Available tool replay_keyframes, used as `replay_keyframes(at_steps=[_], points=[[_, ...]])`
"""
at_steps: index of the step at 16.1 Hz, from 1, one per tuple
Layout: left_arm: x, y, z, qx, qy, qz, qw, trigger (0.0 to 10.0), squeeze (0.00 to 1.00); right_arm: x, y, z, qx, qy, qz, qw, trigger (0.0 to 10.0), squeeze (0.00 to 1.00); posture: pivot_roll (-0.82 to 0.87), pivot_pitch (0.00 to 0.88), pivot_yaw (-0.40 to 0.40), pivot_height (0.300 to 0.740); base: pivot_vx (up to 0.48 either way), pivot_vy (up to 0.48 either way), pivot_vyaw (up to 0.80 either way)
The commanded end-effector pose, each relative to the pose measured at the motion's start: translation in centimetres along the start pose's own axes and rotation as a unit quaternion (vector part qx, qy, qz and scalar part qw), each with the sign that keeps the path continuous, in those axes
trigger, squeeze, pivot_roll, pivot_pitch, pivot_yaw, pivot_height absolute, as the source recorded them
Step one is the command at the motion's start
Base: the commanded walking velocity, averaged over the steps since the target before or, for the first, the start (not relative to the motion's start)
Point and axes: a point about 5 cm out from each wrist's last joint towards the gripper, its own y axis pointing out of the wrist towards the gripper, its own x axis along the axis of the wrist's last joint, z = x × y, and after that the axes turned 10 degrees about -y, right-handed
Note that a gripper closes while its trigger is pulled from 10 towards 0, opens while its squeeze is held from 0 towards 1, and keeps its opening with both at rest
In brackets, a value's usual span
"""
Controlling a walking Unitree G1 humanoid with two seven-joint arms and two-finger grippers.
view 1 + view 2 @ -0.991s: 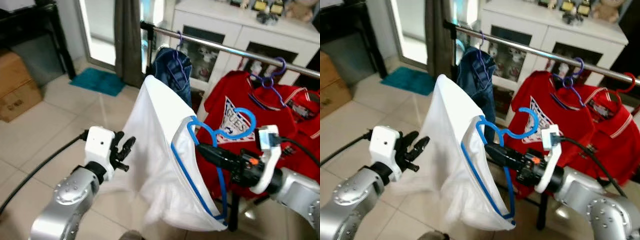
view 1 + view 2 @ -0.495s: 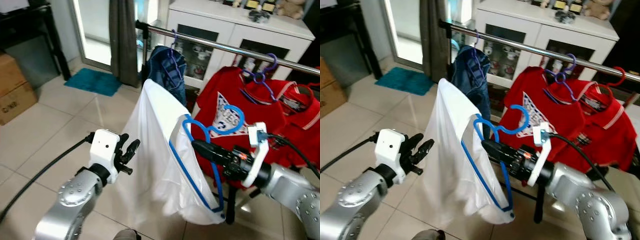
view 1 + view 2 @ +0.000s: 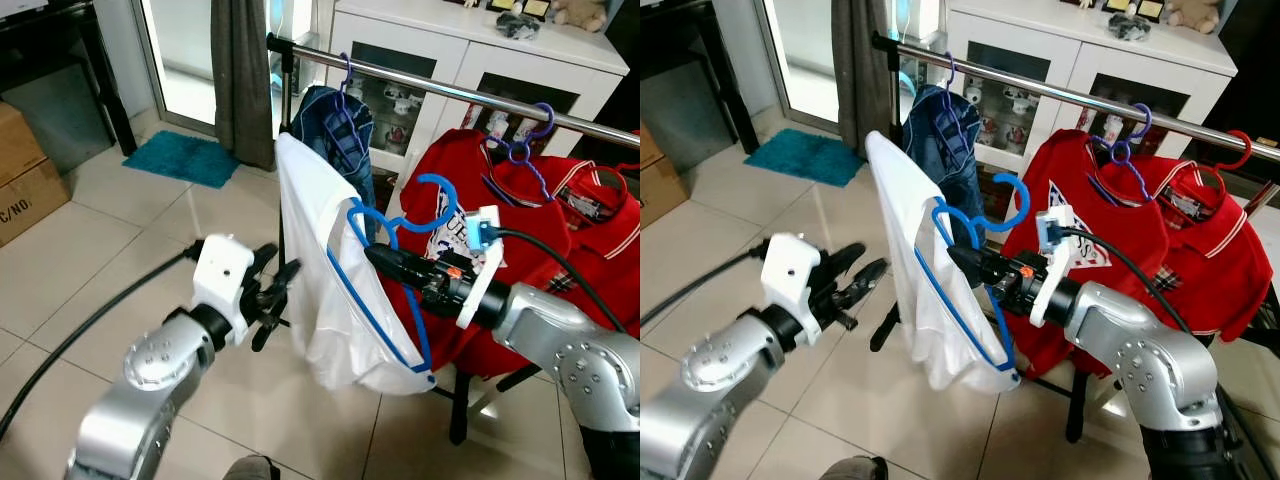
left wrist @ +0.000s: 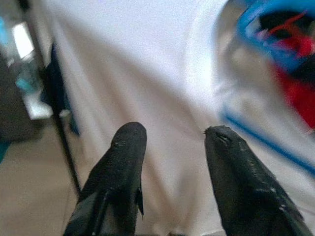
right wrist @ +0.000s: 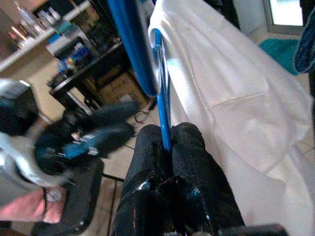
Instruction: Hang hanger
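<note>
Below the rail, right gripper clamping blue hanger draped in white garment, left gripper fingers spread

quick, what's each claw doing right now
Left claw: open, empty, next to the white shirt.
Right claw: shut on the blue plastic hanger carrying that shirt.

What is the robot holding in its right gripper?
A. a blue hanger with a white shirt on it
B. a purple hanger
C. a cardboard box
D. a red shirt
A: the right gripper is shut on the blue hanger, and the white shirt hangs from it.
</note>
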Motion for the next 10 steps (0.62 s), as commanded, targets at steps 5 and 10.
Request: replay_keyframes(at_steps=[5, 10], points=[[4.0, -0.7, 0.3, -0.127, 0.046, 0.003, 0.991, 10.0, 1.00, 0.8, 1.0, -1.1, -0.025, -0.043, 0.016, 0.999, 10.0, 0.00, 0.12, 0.000, -0.085, 0.740, 0.000, 0.000, 0.00], [0.2, 1.1, -1.0, -0.146, 0.068, 0.081, 0.984, 10.0, 0.00, 1.5, 2.6, -2.7, -0.106, -0.026, -0.003, 0.994, 10.0, 0.00, 0.12, 0.000, -0.091, 0.740, 0.000, 0.000, 0.00]])
